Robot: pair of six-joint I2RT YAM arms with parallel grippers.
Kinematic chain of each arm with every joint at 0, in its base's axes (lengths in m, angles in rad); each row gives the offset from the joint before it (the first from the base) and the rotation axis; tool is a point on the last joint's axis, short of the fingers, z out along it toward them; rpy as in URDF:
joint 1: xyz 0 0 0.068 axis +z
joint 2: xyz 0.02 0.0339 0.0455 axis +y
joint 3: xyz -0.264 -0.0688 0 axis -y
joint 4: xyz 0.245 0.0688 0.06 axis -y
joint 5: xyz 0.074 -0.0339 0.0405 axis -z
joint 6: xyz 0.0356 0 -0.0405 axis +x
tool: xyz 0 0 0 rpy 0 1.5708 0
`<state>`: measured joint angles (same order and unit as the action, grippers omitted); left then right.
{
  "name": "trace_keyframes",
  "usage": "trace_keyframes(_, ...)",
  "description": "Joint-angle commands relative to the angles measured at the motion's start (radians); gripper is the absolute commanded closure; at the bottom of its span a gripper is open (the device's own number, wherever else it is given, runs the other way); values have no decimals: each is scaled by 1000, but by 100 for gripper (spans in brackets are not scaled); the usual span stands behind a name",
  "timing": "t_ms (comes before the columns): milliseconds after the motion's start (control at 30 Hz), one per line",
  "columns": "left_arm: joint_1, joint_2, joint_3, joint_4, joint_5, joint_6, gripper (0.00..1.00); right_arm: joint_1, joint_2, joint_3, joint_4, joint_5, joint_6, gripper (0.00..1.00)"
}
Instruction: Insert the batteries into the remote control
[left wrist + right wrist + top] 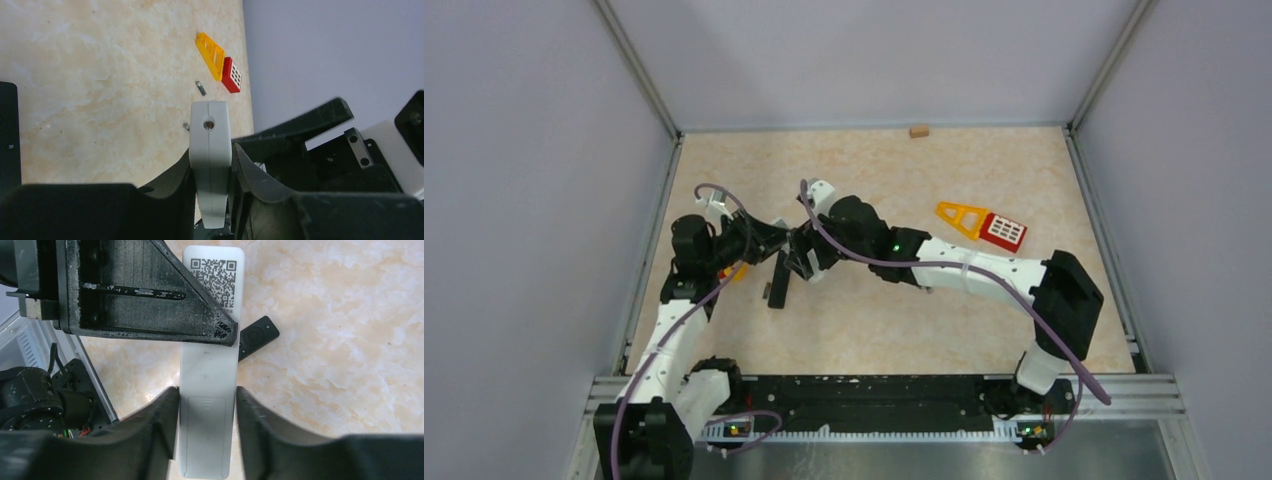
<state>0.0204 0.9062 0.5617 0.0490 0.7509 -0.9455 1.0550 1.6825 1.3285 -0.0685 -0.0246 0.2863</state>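
Note:
A white remote (210, 365) is held off the table, back side up, with a QR code label and its battery cover closed. My left gripper (211, 175) is shut on its sides; in the left wrist view the remote (210, 150) shows edge-on. My right gripper (206, 405) grips the cover end, with both fingers against the remote's edges. The two grippers meet left of centre in the top view (786, 248). One small grey battery (201, 88) lies on the table and another (186, 126) shows just behind the remote. A black remote (257, 335) lies on the table below.
The black remote also shows in the top view (778, 277). An orange and red toy (982, 225) lies at the right. A small wooden block (918, 131) sits at the back wall. Metal rails edge the table's left and right sides.

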Motion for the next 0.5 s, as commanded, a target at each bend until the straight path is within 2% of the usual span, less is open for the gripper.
trace_keyframes(0, -7, 41, 106, 52, 6, 50, 100, -96, -99, -89, 138, -106, 147, 10)
trace_keyframes(100, -8, 82, 171, 84, 34, 19, 100, -161, -202, -252, 334, -209, 325, 4)
trace_keyframes(233, -10, 114, 212, 147, 44, -49, 100, -199, -261, -358, 466, -195, 602, 3)
trace_keyframes(367, -10, 109, 209, 228, 21, -123, 100, -208, -254, -449, 732, -202, 870, 2)
trace_keyframes(467, -11, 93, 187, 318, -11, -188, 100, -208, -198, -453, 895, -233, 1018, 4)
